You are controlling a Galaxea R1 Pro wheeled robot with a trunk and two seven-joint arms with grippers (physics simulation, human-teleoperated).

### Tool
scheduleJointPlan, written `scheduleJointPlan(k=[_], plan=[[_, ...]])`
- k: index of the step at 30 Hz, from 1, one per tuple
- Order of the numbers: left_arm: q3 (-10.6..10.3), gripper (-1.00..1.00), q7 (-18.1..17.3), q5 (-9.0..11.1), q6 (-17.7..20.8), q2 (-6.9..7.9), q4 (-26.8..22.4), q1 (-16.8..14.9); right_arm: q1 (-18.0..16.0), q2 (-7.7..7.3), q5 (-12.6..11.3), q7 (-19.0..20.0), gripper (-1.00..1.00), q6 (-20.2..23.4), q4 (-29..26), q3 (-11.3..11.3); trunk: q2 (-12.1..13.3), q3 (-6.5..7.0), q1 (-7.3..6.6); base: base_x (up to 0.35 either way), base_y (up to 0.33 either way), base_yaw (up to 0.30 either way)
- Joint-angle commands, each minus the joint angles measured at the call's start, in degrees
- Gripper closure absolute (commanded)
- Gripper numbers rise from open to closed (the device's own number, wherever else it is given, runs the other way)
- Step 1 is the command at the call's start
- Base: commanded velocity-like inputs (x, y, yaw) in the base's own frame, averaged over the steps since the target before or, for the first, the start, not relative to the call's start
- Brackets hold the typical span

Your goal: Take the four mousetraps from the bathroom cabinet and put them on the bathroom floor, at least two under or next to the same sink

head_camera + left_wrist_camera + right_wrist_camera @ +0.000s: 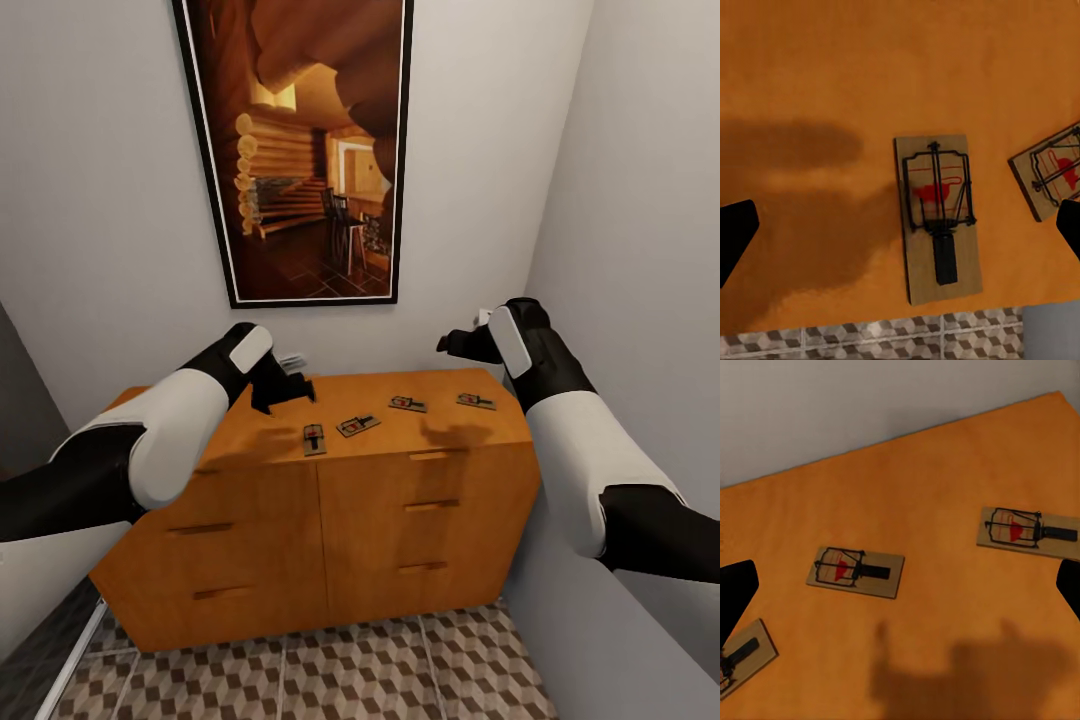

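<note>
- Left claw (290,388) hangs just above the left part of the cabinet (330,520) top, spread wide with nothing in it. In the left wrist view its 2 dark fingertips (735,236) sit at opposite edges of the picture with the leftmost mousetrap in view between them.
- Right under that claw is the leftmost mousetrap (938,217), lying flat near the front edge of the cabinet top, well clear of both fingertips. A second mousetrap (1050,180) lies just beside it, turned at an angle.
- Right claw (462,343) is up over the right end of the cabinet, near the back wall. It holds nothing too. The right wrist view shows its fingertips (733,592) far apart at the picture's edges, so it's wide open.
- Below the right claw are the third mousetrap (856,571) and the rightmost mousetrap (1027,532), both flat on the wood and apart from each other. The claw's shadow falls on the cabinet top near them.
- From the head view all 4 traps sit in a loose row across the cabinet top: (314,438), (357,425), (407,404), (476,401).
- The cabinet is orange-brown with slim drawer handles (202,528), and it's tucked into a corner.
- A big framed picture (305,150) of a log cabin interior hangs on the wall above it.
- The bathroom floor (330,670) with the cube-pattern tiles shows in front of the cabinet.
</note>
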Motion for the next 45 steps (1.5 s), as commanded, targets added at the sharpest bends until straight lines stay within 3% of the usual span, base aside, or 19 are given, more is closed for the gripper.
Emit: scheduleJointPlan(k=[1, 5, 9, 10, 12, 15, 16, 19, 20, 24, 26, 33, 45], plan=[[0.5, -1.00, 1.6, 0.2, 0.1, -0.08, -0.5, 0.0, 0.0, 0.02, -0.6, -0.5, -1.00, 0.1, 0.0, 0.0, 0.0, -0.07, 0.00, 0.000, 0.000, 0.000], [0.6, -1.00, 6.2, 0.2, 0.0, -0.18, -1.3, 0.0, 0.0, 0.03, -0.6, -0.5, -1.00, 0.1, 0.0, 0.0, 0.0, -0.07, 0.00, 0.000, 0.000, 0.000], [0.7, -1.00, 13.5, 0.4, -0.4, -0.27, -1.9, -0.1, -0.1, 0.03, -0.6, -0.5, -1.00, 0.0, 0.0, 0.0, 0.0, -0.07, 0.00, 0.000, 0.000, 0.000], [0.9, -1.00, 16.7, 1.0, -0.8, -0.30, -2.5, -0.1, 0.0, 0.04, -0.6, -0.5, -1.00, 0.0, 0.0, 0.0, 0.0, -0.07, 0.00, 0.000, 0.000, 0.000], [1.4, -1.00, 19.8, 2.1, -1.4, -0.33, -3.3, -0.1, 0.0, 0.04, -0.6, -0.5, -1.00, 0.0, -0.1, 0.0, 0.0, -0.07, 0.00, 0.000, 0.000, 0.000], [2.4, -1.00, 25.4, 6.5, -2.8, -0.39, -4.6, -0.1, 0.0, 0.17, -0.6, -0.5, -1.00, 0.0, -0.2, 0.0, 0.0, -0.07, 0.00, 0.000, 0.000, 0.000], [2.7, -1.00, 28.1, 9.6, -3.3, -0.44, -5.0, -0.1, -0.1, 0.41, -0.6, -0.5, -1.00, 0.0, -0.2, 0.0, 0.0, -0.07, 0.00, 0.000, 0.000, 0.000], [2.9, -1.00, 31.8, 14.9, -3.7, -0.55, -5.2, -0.1, -0.1, 0.74, -0.6, -0.5, -1.00, 0.1, -0.2, 0.0, 0.0, -0.07, 0.00, 0.000, 0.000, 0.000], [3.0, -1.00, 34.0, 18.4, -3.9, -0.59, -5.2, -0.1, -0.1, 0.90, -0.6, -0.6, -1.00, 0.1, -0.3, 0.0, 0.0, -0.07, 0.00, 0.000, 0.000, 0.000], [3.0, -1.00, 38.6, 25.2, -4.2, -0.64, -5.2, 0.0, -0.1, 1.09, -0.6, -0.6, -1.00, 0.1, -0.4, 0.0, 0.0, -0.07, 0.00, 0.000, 0.000, 0.000], [3.0, -1.00, 39.6, 26.8, -4.3, -0.64, -5.1, 0.0, -0.1, 1.12, -0.6, -0.6, -1.00, 0.1, -0.4, 0.0, 0.0, -0.07, 0.00, 0.000, 0.000, 0.000], [2.9, -1.00, 40.8, 29.1, -4.4, -0.97, -4.2, 0.0, -0.1, 1.17, -0.6, -0.6, -1.00, 0.1, -0.4, 0.0, 0.0, -0.07, 0.00, 0.000, 0.000, 0.000], [2.7, -1.00, 41.1, 29.5, -4.2, -1.87, -3.9, 0.1, -0.1, 1.18, -0.6, -0.6, -1.00, 0.2, -0.4, 0.0, 0.0, -0.07, 0.00, 0.000, 0.000, 0.000]])
